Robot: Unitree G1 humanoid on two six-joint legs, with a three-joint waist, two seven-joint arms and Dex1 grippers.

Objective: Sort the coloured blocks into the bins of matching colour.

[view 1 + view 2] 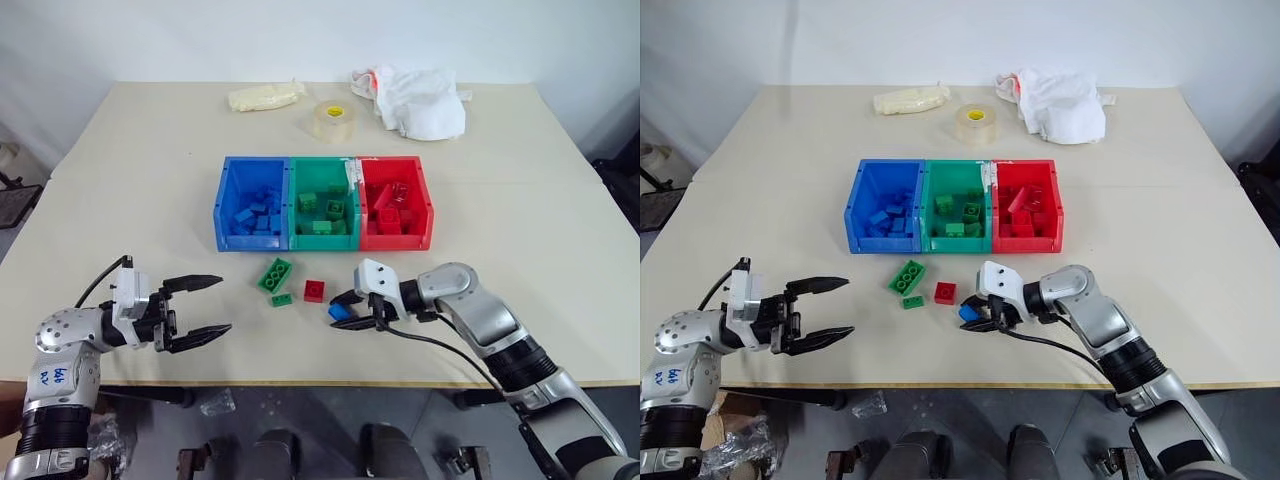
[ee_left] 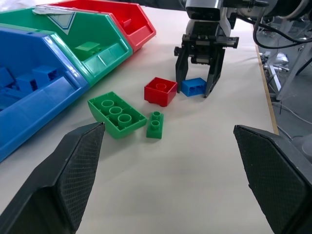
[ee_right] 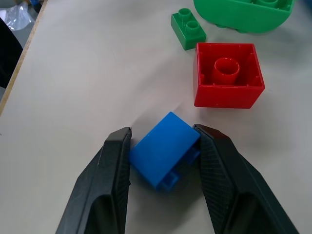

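Right gripper [image 3: 163,158]: its two black fingers are closed on the blue block [image 3: 165,148], one pad against each side of it
Blue block: sits between the right jaws, tilted on the table [image 1: 560,300], its studs turned partly toward the wrist
Red block [image 3: 226,75]: just beyond the right fingertips, apart from the blue block, lying with its hollow side up
Small green block [image 3: 187,30]: past the red block, further from the right jaws, studs up, close to the red block but not touching it
Large green block [image 2: 117,113]: furthest of the loose blocks from the right jaws, just beside the small green one, on the side toward the bins
Left gripper [image 1: 205,306]: jaws spread wide with nothing between them, held near the table's front edge, well apart from the loose blocks and pointing toward them
Bins: blue bin [image 1: 228,205], green bin [image 1: 321,177] and red bin [image 1: 425,205] joined in a row, beyond the loose blocks from both grippers; each holds blocks of its own colour
Far side of table: a roll of clear tape [image 1: 333,118], a white cloth [image 1: 425,100] and a pale yellowish bundle [image 1: 265,96], well apart from both jaws
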